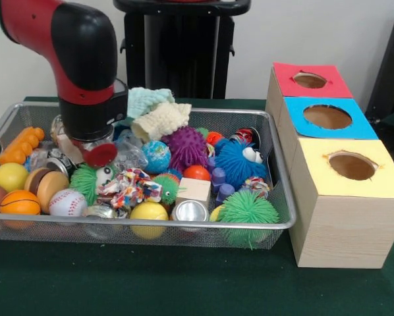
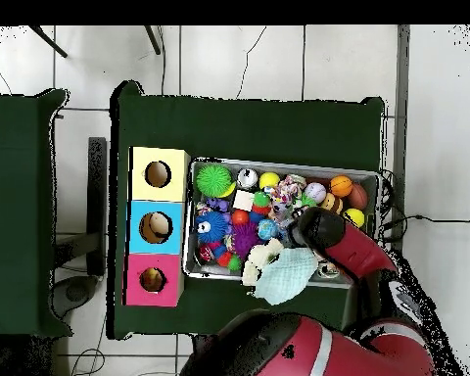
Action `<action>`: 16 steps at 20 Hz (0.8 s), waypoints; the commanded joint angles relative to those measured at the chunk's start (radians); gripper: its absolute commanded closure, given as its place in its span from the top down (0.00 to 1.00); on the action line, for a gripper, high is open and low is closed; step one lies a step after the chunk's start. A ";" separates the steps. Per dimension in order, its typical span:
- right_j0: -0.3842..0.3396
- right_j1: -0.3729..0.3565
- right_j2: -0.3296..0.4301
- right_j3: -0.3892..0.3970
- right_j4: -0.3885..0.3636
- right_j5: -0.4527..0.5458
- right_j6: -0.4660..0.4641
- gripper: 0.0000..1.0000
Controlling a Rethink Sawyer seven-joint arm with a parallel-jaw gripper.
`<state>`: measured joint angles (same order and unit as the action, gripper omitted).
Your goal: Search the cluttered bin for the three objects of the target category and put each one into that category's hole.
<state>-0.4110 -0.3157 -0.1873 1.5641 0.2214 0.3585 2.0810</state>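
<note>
You have the bin (image 1: 279, 197) on the green table (image 1: 184, 289), packed with toys: a baseball (image 1: 67, 203), mini basketball (image 1: 19, 203), yellow balls (image 1: 148, 212), a purple spiky ball (image 1: 186, 146), a blue furry toy (image 1: 239, 161), green spiky balls (image 1: 248, 209), a wooden block (image 1: 194, 189) and a can (image 1: 190, 210). Which category is the target, you can't tell here. Just beside the bin stands the box with three holes: red (image 1: 309, 80), blue (image 1: 327, 116) and yellow (image 1: 352, 165). The arm (image 1: 78, 59) reaches down into the bin's left half, near the orange toy (image 1: 20, 145) and the cloths (image 1: 159, 112). Its gripper is hidden among the toys, so you cannot tell how the claw stands
</note>
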 commanded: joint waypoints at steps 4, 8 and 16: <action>0.072 -0.082 0.169 0.178 0.189 -0.018 0.317 0.00; 0.092 -0.123 0.173 0.221 0.223 -0.003 0.328 0.00; 0.092 -0.149 0.181 0.262 0.261 -0.006 0.279 0.00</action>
<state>-0.3282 -0.4472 -0.1504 1.7213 0.4138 0.3515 2.1450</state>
